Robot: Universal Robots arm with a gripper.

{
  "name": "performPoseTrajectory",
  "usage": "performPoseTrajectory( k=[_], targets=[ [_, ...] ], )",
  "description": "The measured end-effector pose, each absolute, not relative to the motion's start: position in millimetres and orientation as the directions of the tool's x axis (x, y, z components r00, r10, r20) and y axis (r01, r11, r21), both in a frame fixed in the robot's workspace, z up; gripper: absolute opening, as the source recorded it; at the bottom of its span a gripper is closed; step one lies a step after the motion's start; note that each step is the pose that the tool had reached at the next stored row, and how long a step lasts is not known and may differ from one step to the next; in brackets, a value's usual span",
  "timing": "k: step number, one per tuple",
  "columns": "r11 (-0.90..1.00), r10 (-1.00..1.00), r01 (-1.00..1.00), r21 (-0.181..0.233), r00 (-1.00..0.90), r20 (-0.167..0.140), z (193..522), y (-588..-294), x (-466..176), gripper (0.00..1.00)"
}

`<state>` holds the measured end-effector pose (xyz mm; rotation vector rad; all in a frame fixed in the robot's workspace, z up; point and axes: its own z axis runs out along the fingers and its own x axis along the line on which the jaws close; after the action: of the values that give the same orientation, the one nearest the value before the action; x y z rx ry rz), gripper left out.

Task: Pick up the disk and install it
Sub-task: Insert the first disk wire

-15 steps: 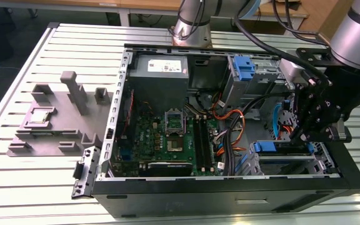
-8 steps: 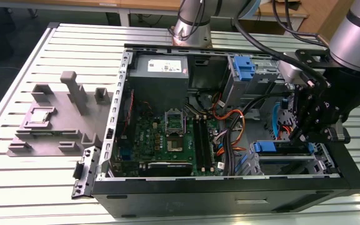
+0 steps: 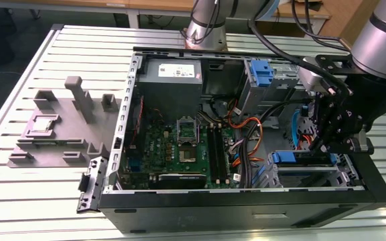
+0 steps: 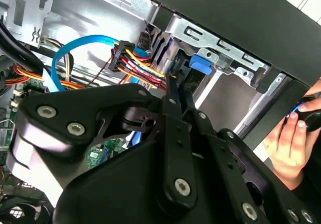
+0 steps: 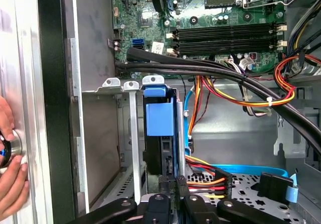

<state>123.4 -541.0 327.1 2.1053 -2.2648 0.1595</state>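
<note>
Matt black metal gripper (image 4: 173,91) linkage showing shiny screw heads. Disk (image 5: 159,128) wearing smooth blue plastic rails. Drive cage (image 5: 128,148) looking like dull bare steel. Motherboard (image 5: 200,13) sitting glossy green. Ribbed aluminium table (image 3: 32,201) looking brushed.

The disk (image 5: 159,133) stands on edge in the drive cage of the open computer case, a dark slab with a bright blue plastic rail tab capping its visible end, held between thin silver metal dividers. In the exterior view it (image 3: 301,158) sits at about four o'clock within the case, its blue rail showing just above the cage's grey frame, close to the case's front wall. In the second wrist view the blue tab (image 4: 201,63) sits against the silver cage wall beside red, yellow and black wires.
</note>
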Motion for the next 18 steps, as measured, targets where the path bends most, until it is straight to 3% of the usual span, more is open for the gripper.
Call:
performPoseTrajectory(
  k=[7,8,18],
  targets=[
    [0.071,-0.992,-0.997,-0.044,-0.075,0.102,326.5,-541.0,123.4,0.18],
    [0.071,-0.992,-0.997,-0.045,-0.075,0.102,326.5,-541.0,123.4,0.24],
    [0.071,-0.992,-0.997,-0.043,-0.075,0.102,337.2,-541.0,123.4,0.24]
  ],
)
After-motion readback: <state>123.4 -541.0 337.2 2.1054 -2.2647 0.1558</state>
